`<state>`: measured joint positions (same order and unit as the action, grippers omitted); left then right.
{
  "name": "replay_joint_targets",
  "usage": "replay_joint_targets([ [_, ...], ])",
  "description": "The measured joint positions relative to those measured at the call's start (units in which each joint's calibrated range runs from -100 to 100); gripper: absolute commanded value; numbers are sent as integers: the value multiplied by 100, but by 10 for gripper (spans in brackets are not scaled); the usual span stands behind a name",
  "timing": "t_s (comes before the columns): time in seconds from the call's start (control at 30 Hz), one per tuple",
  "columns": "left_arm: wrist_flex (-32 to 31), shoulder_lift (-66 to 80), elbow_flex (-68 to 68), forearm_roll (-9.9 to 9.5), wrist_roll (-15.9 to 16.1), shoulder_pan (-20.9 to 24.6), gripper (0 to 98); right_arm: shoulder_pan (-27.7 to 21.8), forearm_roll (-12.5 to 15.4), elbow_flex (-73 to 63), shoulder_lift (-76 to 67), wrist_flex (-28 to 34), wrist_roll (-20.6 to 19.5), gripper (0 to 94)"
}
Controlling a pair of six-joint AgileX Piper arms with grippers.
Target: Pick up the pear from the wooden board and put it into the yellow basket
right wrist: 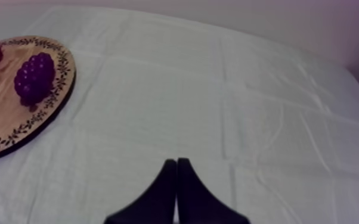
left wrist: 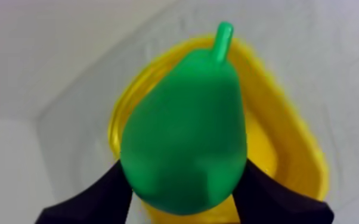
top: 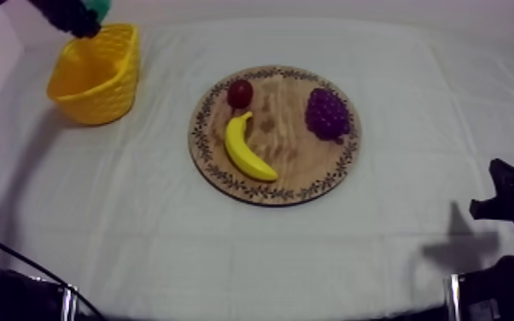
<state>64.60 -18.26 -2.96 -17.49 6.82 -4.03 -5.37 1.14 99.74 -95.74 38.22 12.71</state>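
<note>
Pear (left wrist: 185, 149) is held off the board, grasped at its broad end by the left gripper (left wrist: 183, 174), a black finger pressed to each side and the stem pointed away over the yellow basket (left wrist: 289, 119). The fruit is carried in the air above the basket's mouth, at the far left of the table.

Several things could be spoiled from here. From above, the gripper is seen at the basket's far edge rather than over its middle, so a release there could be met by the rim and the pear bounced out onto the cloth. The pear looks smooth and rounded and is gripped low on its belly; a slip could be caused by that before the drop is lined up. The basket looks light, and it could be tipped or shoved if the rim is caught in a descent.

The grasp itself and the open basket beneath the fruit are made plain by the left wrist view. The lie of the table is given by the top view: the wooden board (top: 286, 166) at the middle, with a banana (top: 248, 149), a small red fruit (top: 240, 92) and grapes (top: 327, 113) left on it. The right gripper (right wrist: 176, 179) is seen in its own wrist view clenched on nothing, fingers pressed together, over bare cloth to the right of the board.
</note>
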Motion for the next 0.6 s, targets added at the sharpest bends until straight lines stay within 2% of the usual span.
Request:
replay_joint_targets([
  [0.17, -286, -73, 728, -36, -138, 250, 557, 0, 0, 0, 0, 0, 0, 3],
  [0.43, -567, -448, 1111, 26, -344, 243, 567, 0, 0, 0, 0, 0, 0, 3],
  [0.6, -759, -800, 901, 34, -457, 255, 638, 0, 0, 0, 0, 0, 0, 3],
])
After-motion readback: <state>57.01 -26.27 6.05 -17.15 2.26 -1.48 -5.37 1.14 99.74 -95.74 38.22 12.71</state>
